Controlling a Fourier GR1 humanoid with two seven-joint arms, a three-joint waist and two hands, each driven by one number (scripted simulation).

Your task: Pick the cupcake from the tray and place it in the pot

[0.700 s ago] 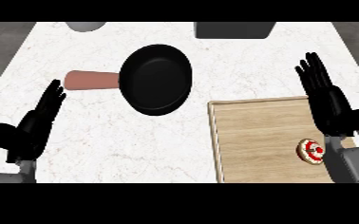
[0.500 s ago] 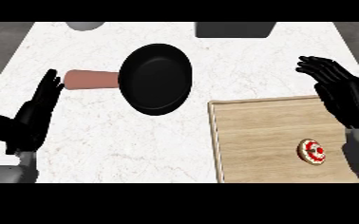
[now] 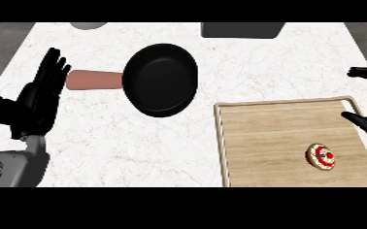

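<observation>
At the far left I see the left hand (image 3: 39,102) upright at the counter (image 3: 143,140) edge, fingers straight and spread, holding nothing. It is moving forward, away from me.

Just right of its fingertips lies the pot's handle (image 3: 93,80), reddish-brown, its long axis running left to right, free end pointing at the left hand. I see a small gap between handle and fingers. The handle joins the pot (image 3: 161,80), a shallow black round vessel, mouth up, nothing visible inside.

Right of the pot and nearer me lies the tray (image 3: 279,121), light wood with a raised rim, well apart from the left hand.

The cupcake (image 3: 323,155) sits on the tray toward its right, near side, seen from above: round, so no long axis; white top with red marks. I can read no writing or brand on any item.

Of the right hand (image 3: 356,118) only dark fingertips show at the right edge, one above the tray's far rim, one over the tray. I cannot tell how far it is open. The cupcake lies nearer me than those fingertips, slightly left, not touching.

Two grey objects (image 3: 240,29) are cut off at the counter's far edge.
</observation>
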